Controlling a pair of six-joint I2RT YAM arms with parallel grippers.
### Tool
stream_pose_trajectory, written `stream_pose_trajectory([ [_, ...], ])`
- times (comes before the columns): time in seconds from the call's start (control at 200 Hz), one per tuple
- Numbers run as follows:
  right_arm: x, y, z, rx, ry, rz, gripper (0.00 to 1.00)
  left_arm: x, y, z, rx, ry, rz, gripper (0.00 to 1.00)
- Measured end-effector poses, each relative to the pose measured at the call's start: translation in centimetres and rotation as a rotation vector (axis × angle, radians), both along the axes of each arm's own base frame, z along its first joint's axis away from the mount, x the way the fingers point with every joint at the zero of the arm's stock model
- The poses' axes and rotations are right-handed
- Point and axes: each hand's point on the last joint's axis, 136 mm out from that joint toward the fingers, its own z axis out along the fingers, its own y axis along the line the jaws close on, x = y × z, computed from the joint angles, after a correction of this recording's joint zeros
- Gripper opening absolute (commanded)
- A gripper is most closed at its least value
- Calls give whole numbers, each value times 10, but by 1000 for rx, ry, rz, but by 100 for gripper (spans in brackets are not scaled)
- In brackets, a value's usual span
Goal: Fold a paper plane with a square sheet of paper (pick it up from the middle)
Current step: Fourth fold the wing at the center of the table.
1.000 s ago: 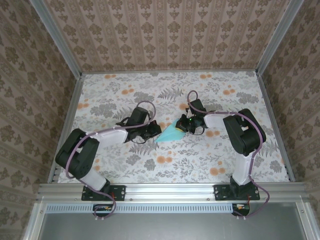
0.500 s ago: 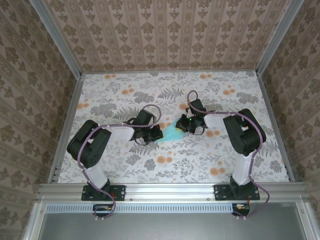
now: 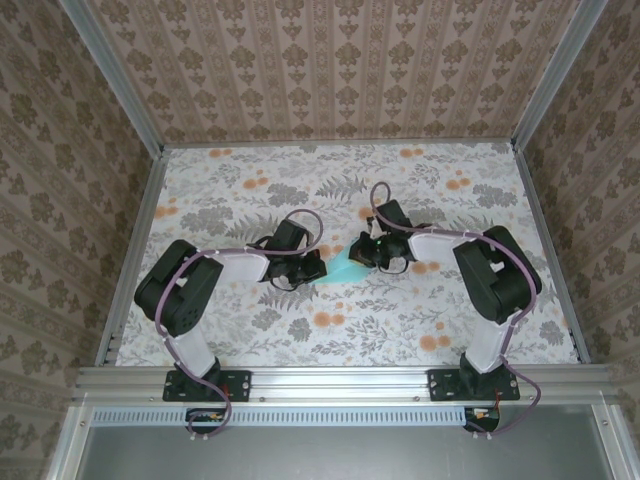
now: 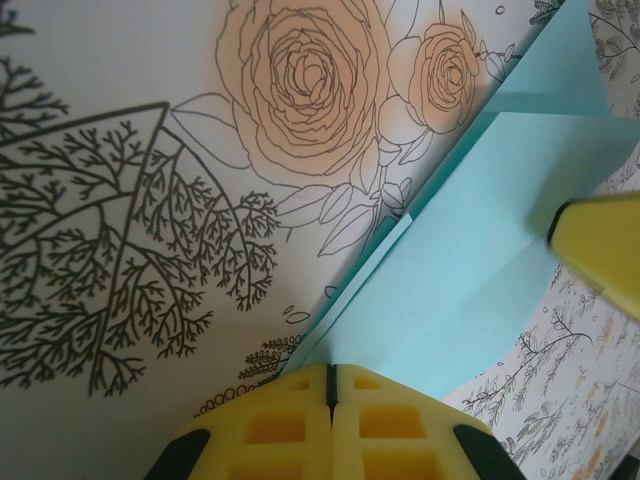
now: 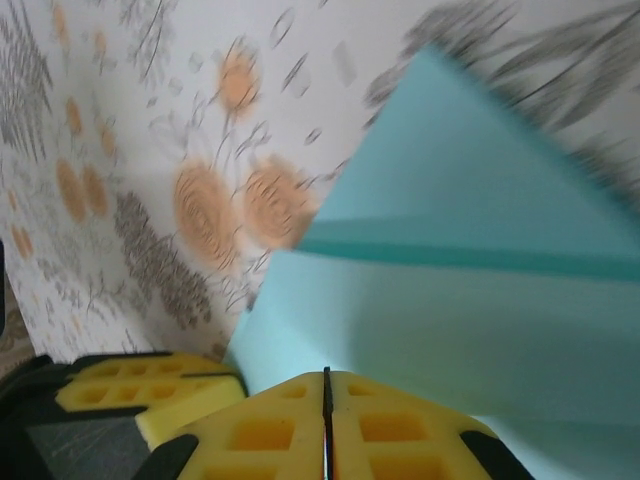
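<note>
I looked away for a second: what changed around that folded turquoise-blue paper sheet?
The left gripper dipped down onto the pointed end of the folded turquoise-blue paper sheet, its elbow swinging inward, so less paper shows. The right gripper edged slightly left. Both grippers stayed shut, and the sheet stayed between them on the floral-patterned table.

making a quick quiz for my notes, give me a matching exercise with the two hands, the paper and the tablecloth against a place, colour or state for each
1 left hand
2 right hand
3 paper
4 tablecloth

a floral, orange blooms
b turquoise, creased
c shut, at the paper's right end
d shut, at the paper's left end

Pairs: 1-d, 2-c, 3-b, 4-a
</note>
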Motion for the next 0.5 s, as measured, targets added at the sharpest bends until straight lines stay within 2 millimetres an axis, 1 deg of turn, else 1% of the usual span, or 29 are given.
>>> stream_pose_trajectory([
  [0.105,-11,15,1,10,6,43,6,0,0,0,0,0,0,0],
  [0.2,-16,24,-1,14,14,65,5,0,0,0,-1,0,0,0],
  [0.5,-12,37,-9,11,26,87,4,0,0,-1,-5,2,6,0],
])
